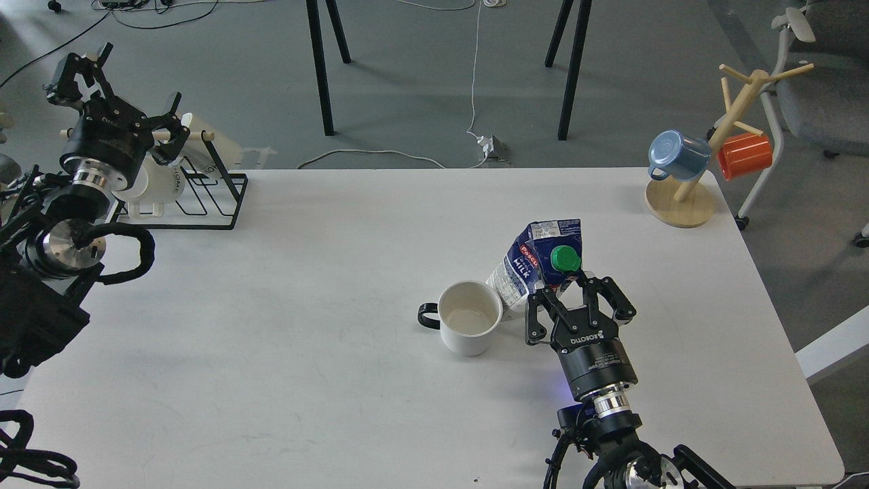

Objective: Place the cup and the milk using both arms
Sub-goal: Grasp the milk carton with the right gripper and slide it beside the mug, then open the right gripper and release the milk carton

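1. Fingers of the right gripper [574,288] stand spread, one on each side of the upper part of the milk carton [536,265]; whether the pads press on it cannot be told from the head view.
2. Fingers of the left gripper [146,129] are seen dark and foreshortened over the black wire rack [204,197] at the table's far left corner. They stand open.
3. Milk carton: leans at a tilt just beyond the right gripper, right of the table's middle. The green screw cap [565,259] faces the camera, and the "MILK" lettering shows on the side turned toward the cup.
4. Cup [468,327]: stands upright on the white table [305,326], immediately left of the carton. Its rim appears to meet the carton's lower edge. The cream interior is visible, and the black handle [428,316] points left, away from the carton.
5. Wire rack: carries white mugs [153,190], partly hidden behind the left arm.
6. Wooden mug tree [706,163]: stands at the far right corner, with a blue cup [675,155] and an orange cup [745,155] hanging from its pegs, well apart from the carton.
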{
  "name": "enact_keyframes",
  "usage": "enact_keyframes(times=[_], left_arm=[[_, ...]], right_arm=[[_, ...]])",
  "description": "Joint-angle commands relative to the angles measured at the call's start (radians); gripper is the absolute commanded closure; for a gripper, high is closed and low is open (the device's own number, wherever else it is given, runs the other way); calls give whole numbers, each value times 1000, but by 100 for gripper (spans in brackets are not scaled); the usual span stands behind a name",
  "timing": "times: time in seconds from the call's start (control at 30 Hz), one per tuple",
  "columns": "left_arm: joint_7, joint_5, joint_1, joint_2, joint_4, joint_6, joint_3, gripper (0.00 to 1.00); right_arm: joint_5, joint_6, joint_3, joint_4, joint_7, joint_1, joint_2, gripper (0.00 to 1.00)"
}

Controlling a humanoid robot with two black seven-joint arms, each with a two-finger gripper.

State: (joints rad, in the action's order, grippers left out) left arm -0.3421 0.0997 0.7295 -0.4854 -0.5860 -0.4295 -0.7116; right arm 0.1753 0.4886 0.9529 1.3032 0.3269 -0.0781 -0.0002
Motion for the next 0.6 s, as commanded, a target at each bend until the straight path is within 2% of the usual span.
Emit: enact_keyframes(times=[0.0, 0.1, 0.2, 0.27, 0.3, 0.33, 0.57], left_arm=[[-2, 0, -1, 2, 0, 2, 1, 1], [-2, -2, 1, 1, 0, 0, 1, 1], [0, -2, 1, 1, 2, 0, 1, 1], [0, -2, 1, 1, 9, 0, 1, 1], [0, -2, 1, 1, 12, -1, 1, 1], [-2, -2, 1, 2, 12, -2, 1, 1], [-3, -2, 1, 4, 12, -3, 3, 1]], right_arm=[[0, 0, -20, -35, 3, 0, 0, 56], [0, 0, -23, -36, 3, 0, 0, 53], [0, 0, -22, -35, 3, 3, 0, 42], [0, 0, -20, -36, 3, 3, 0, 29], [0, 0, -20, -36, 3, 3, 0, 14], [0, 0, -19, -35, 3, 4, 0, 4], [-2, 0, -20, -32, 3, 3, 0, 4]])
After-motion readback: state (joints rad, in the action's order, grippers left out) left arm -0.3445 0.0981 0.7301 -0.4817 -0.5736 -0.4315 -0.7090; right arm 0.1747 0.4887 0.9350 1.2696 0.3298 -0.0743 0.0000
